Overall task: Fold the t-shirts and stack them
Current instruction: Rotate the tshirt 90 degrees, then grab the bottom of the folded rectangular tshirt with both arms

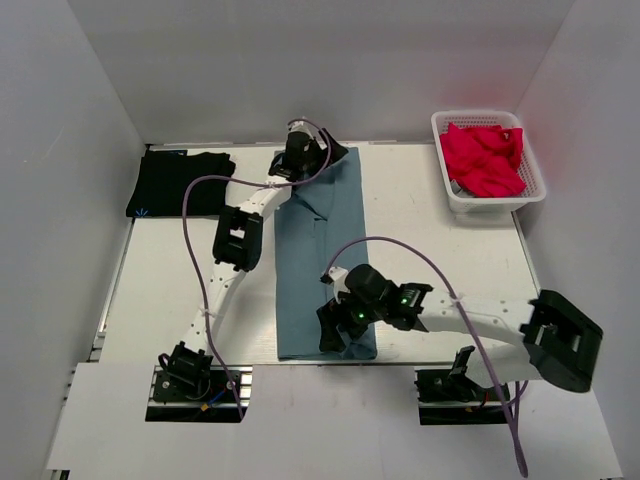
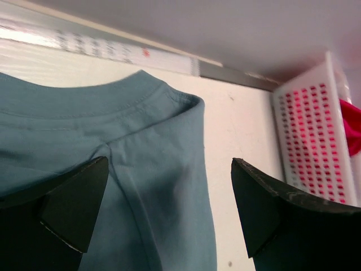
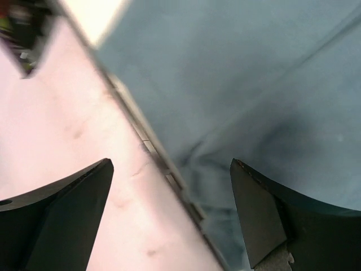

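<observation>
**Two open grippers, one long strip of cloth: where the fold could slip**

Both sets of jaws stood apart, holding nothing. The blue-grey shirt (image 1: pixel 325 260) lay in the middle of the table (image 1: pixel 440 260) as a narrow strip running from far to near. The left gripper (image 2: pixel 169 186) hung over its far end, at the right corner of the collar. The right gripper (image 3: pixel 172 169) hung over the near hem, beside the table's near edge. The black shirt (image 1: pixel 180 183) sat folded at the far left, well apart from the blue one.

The main risk lay at the near end. The right jaws straddled the metal rail (image 3: pixel 152 147) of the table edge, so a pinch there could strike the rail or miss the hem.

At the far end, the cloth was doubled under the collar. A shallow pinch could take only the top layer and pull the lengthwise fold open.

If one end rose sooner than the other, the strip could twist and land crooked.

The right arm's cable (image 1: pixel 400 250) arched over the shirt's right edge; whether it touched the cloth was hard to tell, but a drag there could ruck it.
</observation>
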Action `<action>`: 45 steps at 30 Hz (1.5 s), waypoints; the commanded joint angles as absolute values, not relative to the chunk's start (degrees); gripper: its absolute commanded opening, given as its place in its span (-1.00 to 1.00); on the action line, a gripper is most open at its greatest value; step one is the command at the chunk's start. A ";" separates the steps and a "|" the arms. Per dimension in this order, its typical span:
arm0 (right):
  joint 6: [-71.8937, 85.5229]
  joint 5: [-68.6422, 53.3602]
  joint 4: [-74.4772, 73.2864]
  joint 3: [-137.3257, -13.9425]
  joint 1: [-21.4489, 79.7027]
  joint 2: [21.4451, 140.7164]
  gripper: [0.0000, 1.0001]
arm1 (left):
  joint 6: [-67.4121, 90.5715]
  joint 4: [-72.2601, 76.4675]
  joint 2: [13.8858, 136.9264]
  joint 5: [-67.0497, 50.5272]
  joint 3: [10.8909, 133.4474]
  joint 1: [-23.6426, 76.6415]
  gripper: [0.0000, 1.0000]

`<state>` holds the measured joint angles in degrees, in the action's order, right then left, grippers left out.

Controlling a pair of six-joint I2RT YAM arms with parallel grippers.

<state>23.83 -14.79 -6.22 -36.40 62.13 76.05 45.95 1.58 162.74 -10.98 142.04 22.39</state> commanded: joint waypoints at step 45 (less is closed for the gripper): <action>48.25 -6.42 -19.42 -21.09 58.62 54.49 0.77 | 48.43 -34.81 61.43 -23.82 24.43 42.10 0.56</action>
